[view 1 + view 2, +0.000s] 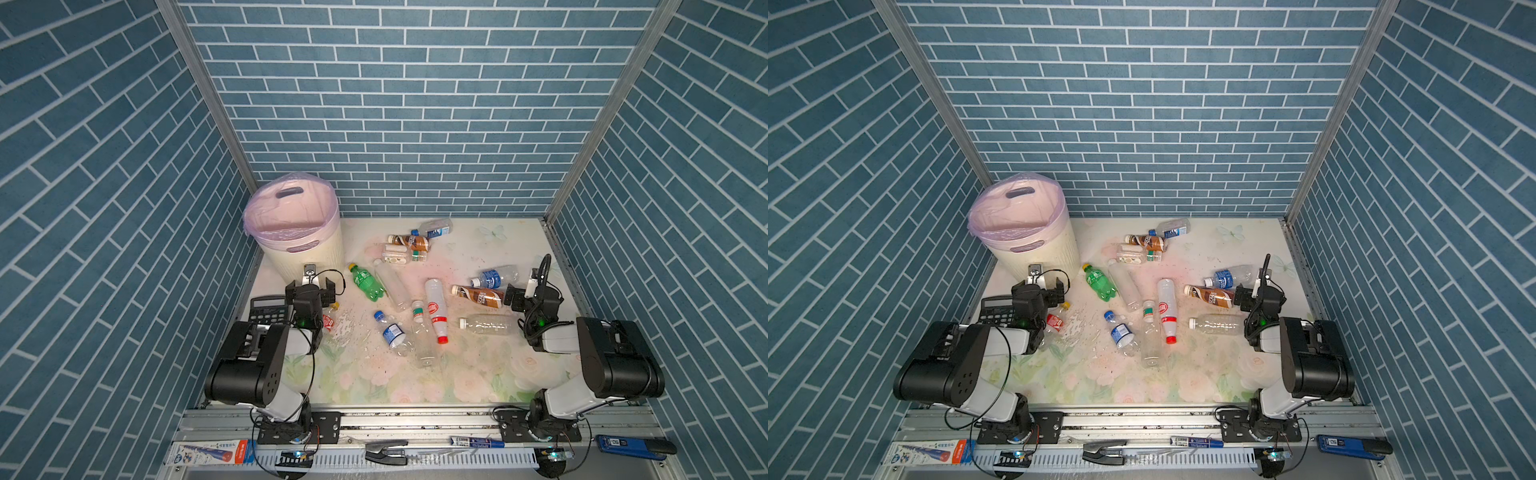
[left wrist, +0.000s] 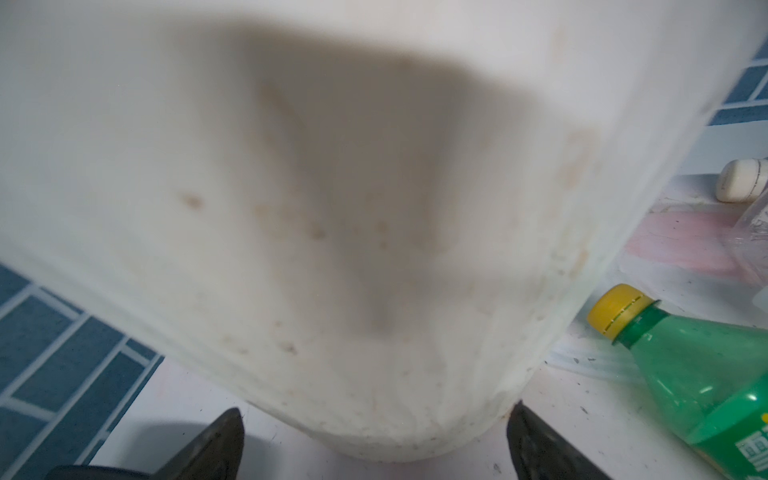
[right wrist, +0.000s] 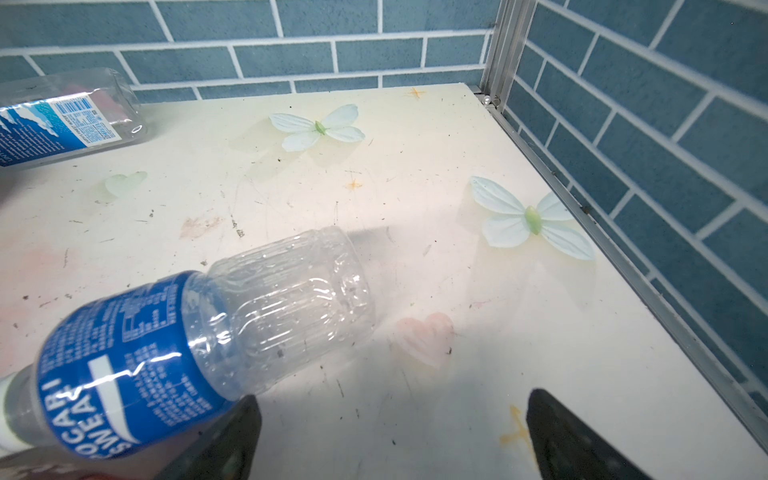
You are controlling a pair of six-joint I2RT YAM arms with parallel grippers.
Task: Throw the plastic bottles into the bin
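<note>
Down by the bin, left hand is spread and empty; right hand too, probably lining up that blue-label bottle.

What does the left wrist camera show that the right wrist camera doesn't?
Only the left wrist view shows the bin, filling most of the frame, and the green bottle with a yellow cap beside it. Only the right wrist view shows the Pocari Sweat bottle lying on its side and butterfly prints. Both show the table, the blue brick wall and their own hand open: left hand, right hand.
</note>
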